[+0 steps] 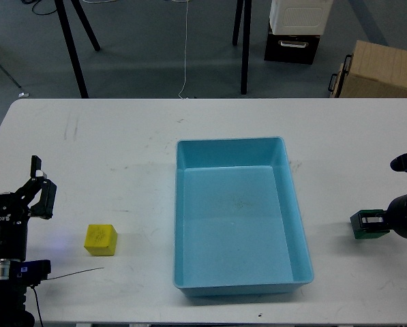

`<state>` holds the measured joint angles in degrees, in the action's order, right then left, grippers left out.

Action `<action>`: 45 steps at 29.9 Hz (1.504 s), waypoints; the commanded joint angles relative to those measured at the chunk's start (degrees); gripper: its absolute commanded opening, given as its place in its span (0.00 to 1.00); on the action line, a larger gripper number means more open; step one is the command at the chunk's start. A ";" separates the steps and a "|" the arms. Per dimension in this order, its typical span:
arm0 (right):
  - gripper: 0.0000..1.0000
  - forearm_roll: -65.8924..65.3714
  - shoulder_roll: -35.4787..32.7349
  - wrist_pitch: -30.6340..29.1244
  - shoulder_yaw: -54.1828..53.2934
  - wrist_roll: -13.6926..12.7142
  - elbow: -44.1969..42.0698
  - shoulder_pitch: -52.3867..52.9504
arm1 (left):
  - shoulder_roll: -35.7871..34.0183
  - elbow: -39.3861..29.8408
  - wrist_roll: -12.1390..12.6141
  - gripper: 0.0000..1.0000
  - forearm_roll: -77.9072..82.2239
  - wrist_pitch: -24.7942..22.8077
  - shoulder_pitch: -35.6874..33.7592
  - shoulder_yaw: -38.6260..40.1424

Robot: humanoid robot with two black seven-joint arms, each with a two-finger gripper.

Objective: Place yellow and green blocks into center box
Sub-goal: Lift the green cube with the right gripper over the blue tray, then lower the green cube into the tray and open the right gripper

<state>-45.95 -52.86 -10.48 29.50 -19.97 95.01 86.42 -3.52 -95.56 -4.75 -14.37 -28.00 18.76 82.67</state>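
The yellow block sits on the white table, left of the light blue center box, which holds nothing. My left gripper is open and empty, a short way left of and beyond the yellow block. The dark green block is at the table's right side, right of the box. My right gripper is right at the green block, with a pale finger pad over it. It is dark and seen end-on, so I cannot tell whether it is shut on the block.
Beyond the table's far edge stand black stand legs, a black-and-white box and a brown cardboard box on the floor. A thin wire lies on the table by my left arm.
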 commanded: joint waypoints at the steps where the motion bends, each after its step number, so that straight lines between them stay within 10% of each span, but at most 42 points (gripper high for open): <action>1: 0.00 6.30 2.05 -0.68 -0.41 0.02 1.05 8.13 | 0.00 0.03 0.00 1.00 0.04 0.00 0.05 -0.14; 14: 0.00 15.63 35.97 2.73 8.20 0.20 -2.10 15.81 | 0.18 0.03 -0.09 1.00 -0.05 0.00 -0.04 -0.85; 27: 0.06 15.72 45.92 3.53 10.93 0.11 -6.76 11.32 | 0.18 0.03 0.00 1.00 0.04 0.00 -0.04 -0.93; 45: 0.65 17.74 47.94 4.50 10.93 0.11 -7.03 10.44 | 0.09 0.03 0.00 1.00 0.04 0.00 0.05 -0.93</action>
<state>-28.22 -4.95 -6.14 40.49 -19.87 87.97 96.86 -3.43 -95.53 -4.74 -14.33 -28.00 18.81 81.72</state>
